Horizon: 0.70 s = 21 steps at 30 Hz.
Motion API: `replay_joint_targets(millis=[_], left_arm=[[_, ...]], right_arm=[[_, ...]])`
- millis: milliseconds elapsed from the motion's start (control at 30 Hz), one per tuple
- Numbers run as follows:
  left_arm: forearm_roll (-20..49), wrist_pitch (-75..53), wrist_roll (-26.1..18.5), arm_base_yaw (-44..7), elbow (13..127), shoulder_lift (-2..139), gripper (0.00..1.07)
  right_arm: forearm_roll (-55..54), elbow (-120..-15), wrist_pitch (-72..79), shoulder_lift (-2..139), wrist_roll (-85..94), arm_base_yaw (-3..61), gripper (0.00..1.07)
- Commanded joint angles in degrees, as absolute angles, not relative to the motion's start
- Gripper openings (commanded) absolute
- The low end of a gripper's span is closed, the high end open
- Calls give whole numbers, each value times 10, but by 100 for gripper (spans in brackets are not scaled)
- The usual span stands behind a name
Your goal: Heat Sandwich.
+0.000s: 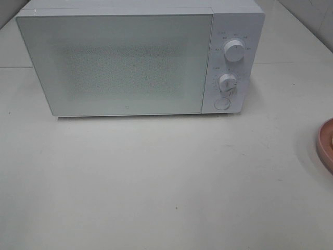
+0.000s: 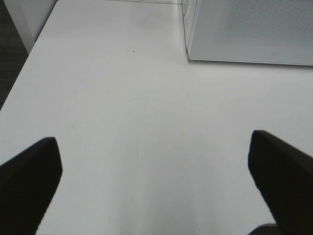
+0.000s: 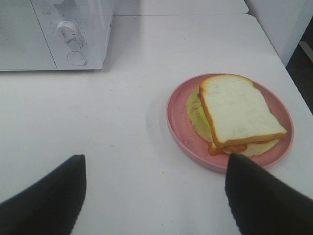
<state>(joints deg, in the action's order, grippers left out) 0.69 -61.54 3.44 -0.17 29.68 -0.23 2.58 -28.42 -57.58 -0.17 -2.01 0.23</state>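
Sandwich [image 3: 237,115] lying flat on a round pink plate [image 3: 178,125], seen in the right wrist view: the top slice is white bread with a tan-brown crust, pale green leaf shows along the edge beneath it, and an orange layer shows at the near corner, above a lower slice. The top slice sits slightly askew over the lower layers. The plate rests on the white table [image 1: 156,182], to the right of the microwave [image 1: 130,62] and apart from it; in the high view only the plate's rim [image 1: 325,146] enters at the right edge, and the sandwich itself is out of that view.

Right gripper [image 3: 154,191]: dark fingers [image 3: 49,200] spread wide, nothing between them, hovering over bare table near the plate; one finger overlaps the plate's rim in that view, though contact cannot be judged.

Left gripper [image 2: 154,181]: fingers [image 2: 29,176] likewise spread wide and empty, above bare table in front of the microwave's left corner.

Microwave: white, door [image 1: 114,62] closed, standing at the back of the table. Its control panel on the right carries an upper knob [image 1: 234,50], a lower knob [image 1: 228,82] and a round button [image 1: 222,103] below them. Neither arm appears in the high view.
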Motion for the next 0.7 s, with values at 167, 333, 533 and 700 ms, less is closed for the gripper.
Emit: replay_joint_targets(millis=[167,333,533,700], left_arm=[[7,-614,33,-1,297,-11,99],[7,-614,33,-1,297,-12,98],[7,-614,33,-1,297,-12,98],[7,-614,33,-1,297,-12,98]], right_arm=[[24,-284,-571,-18,-18,0,75],[24,-284,-571,-18,-18,0,75],[24,-284,-571,-18,-18,0,75],[24,-284,-571,-18,-18,0,75]])
